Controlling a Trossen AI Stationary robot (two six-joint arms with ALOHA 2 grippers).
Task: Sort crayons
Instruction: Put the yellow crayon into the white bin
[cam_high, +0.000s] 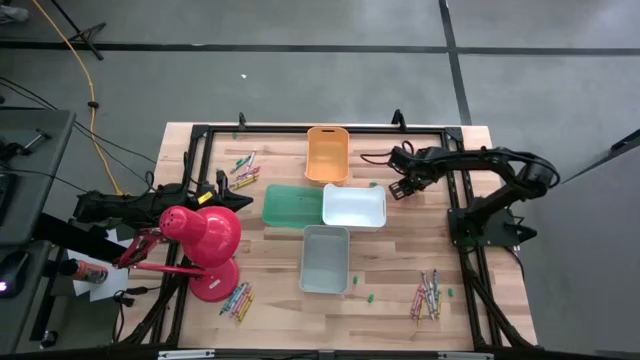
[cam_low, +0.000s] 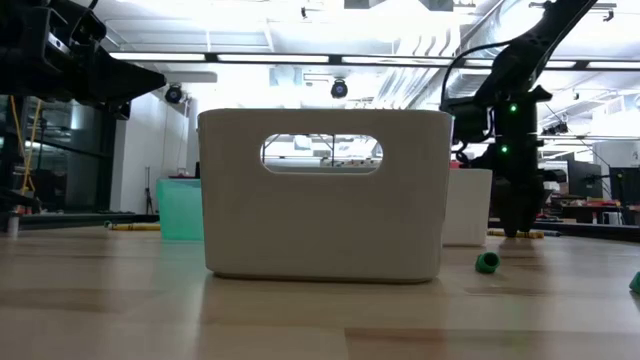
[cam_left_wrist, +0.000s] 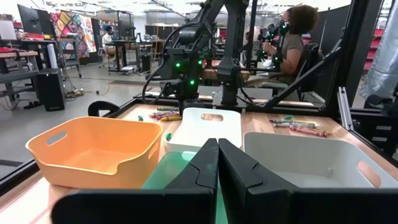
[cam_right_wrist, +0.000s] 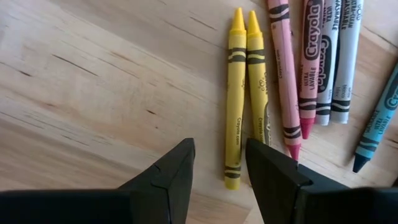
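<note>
Wooden desk (cam_high: 270, 265) carries four bins clustered mid-desk: orange bin (cam_high: 327, 154), green bin (cam_high: 292, 205), white bin (cam_high: 354, 206), grey bin (cam_high: 325, 259), with a red lamp (cam_high: 203, 240) covering the left side. Beside the white bin, the right tool (cam_right_wrist: 217, 165) hovers with fingers apart over two yellow crayons (cam_right_wrist: 244, 93) lying parallel, tips pointing away, more colours alongside. The left tool (cam_left_wrist: 218, 163), fingers together, faces the bins.

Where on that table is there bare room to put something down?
Bare wood lies between the grey bin and the crayons at the near right, and left of the orange bin. The middle is packed with bins, and the red lamp covers the near left.
</note>
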